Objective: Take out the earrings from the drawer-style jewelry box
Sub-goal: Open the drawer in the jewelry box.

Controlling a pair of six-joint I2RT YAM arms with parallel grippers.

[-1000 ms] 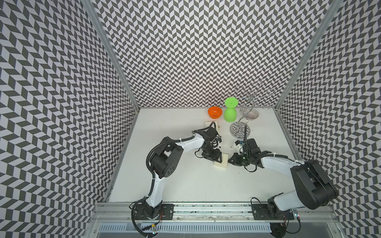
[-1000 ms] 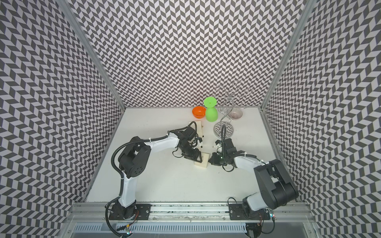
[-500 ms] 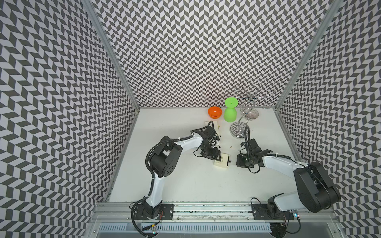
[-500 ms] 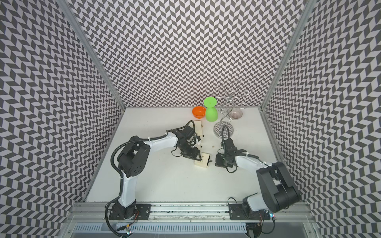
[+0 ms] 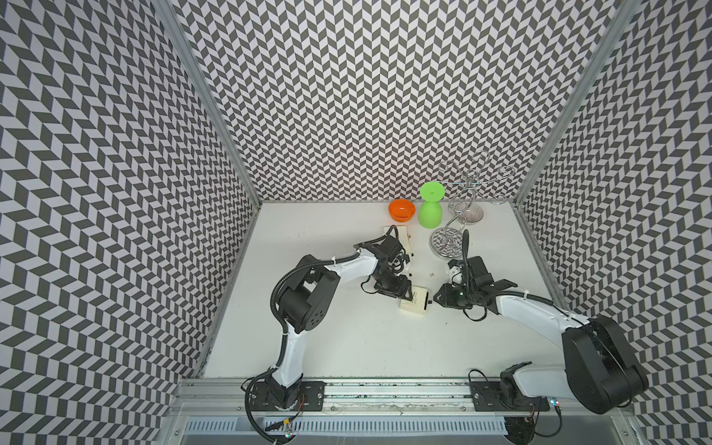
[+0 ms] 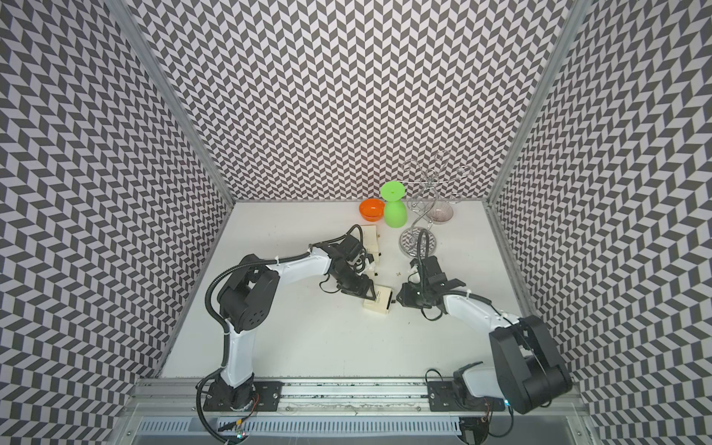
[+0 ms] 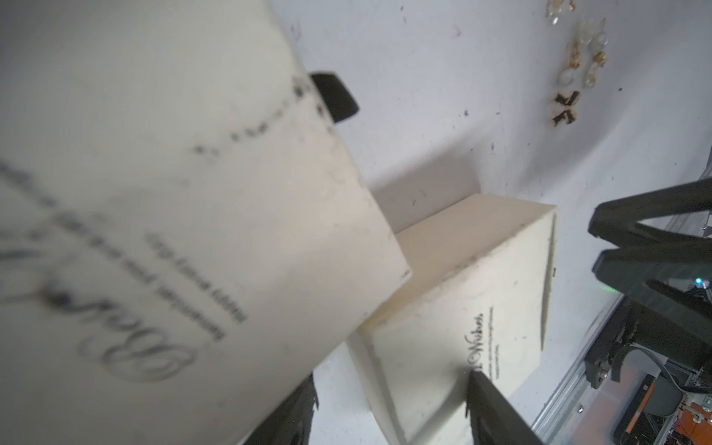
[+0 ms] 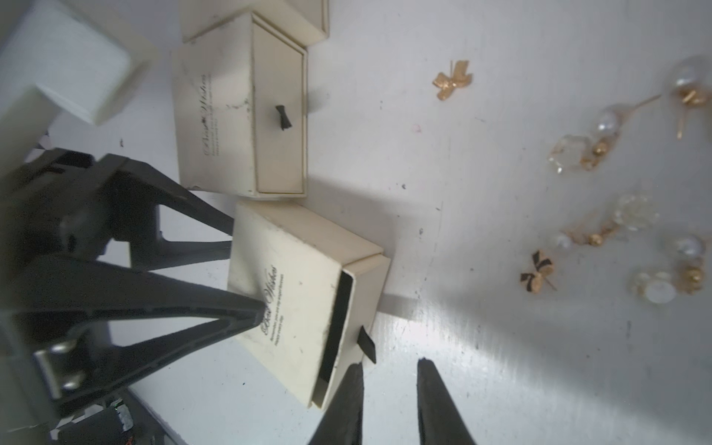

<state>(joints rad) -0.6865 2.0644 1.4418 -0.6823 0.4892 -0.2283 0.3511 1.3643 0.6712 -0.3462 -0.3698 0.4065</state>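
Note:
The cream jewelry box (image 8: 300,277) lies mid-table (image 5: 413,309), its drawer out a crack with a dark gap; what is inside is hidden. Its black pull tab (image 8: 368,344) hangs free beside one finger of my right gripper (image 8: 390,364), which is open and empty. My left gripper (image 7: 391,375) straddles the box's far corner with jaws apart. One of its fingertips (image 7: 477,385) rests on the lid, and the other stands off the box's side. Several earrings (image 8: 578,154) (image 5: 431,274) lie loose on the table behind the right gripper.
A second cream box (image 8: 239,127), closed, sits just behind the first, and another lies under the left wrist (image 5: 398,235). At the back stand an orange bowl (image 5: 402,210), a green cup (image 5: 430,210) and two wire stands (image 5: 447,240).
My right gripper drew back to the right from the box, came close again and opened its jaws. The left arm and the box have hardly moved.

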